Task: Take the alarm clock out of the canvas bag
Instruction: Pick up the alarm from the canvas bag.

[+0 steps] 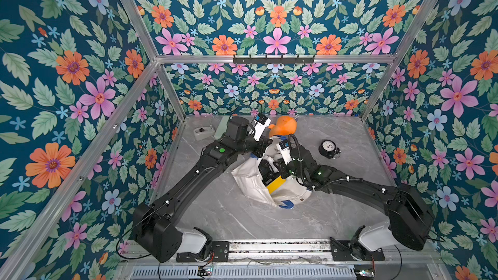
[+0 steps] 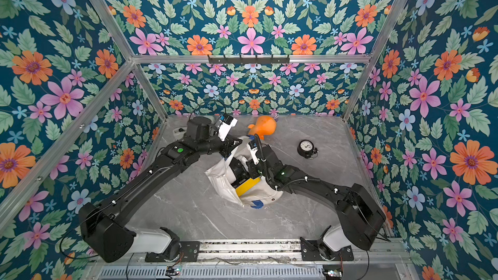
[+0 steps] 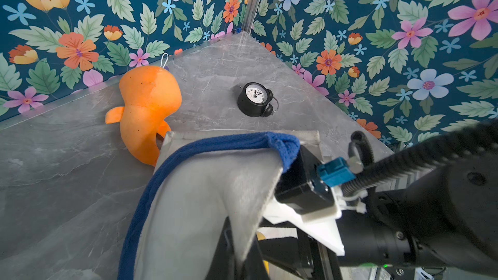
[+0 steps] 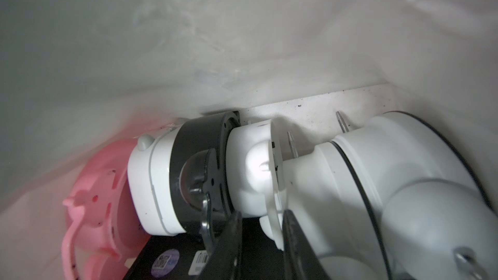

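1 black round alarm clock (image 1: 328, 148) is seen on the grey marble surface (image 1: 215, 211), apart from 1 off-white canvas bag (image 1: 250, 181), whose rim is pinched by the left gripper (image 1: 266, 143). Whether the right gripper (image 4: 258, 241), inside, holds anything cannot be told.

My black left arm (image 1: 188, 181) rises from its base at the near edge of the grey marble worktop (image 1: 229, 219) and slants toward the middle, wrist bent over. The left gripper (image 2: 234, 143) is pinched tight on a fold of the off-white canvas bag (image 1: 250, 181). My black right arm (image 1: 355, 184) reaches in low from the near right corner. The right gripper (image 4: 250, 206) is inside that bag, its fingers (image 4: 223, 238) a little apart; I can't tell whether they grip anything.
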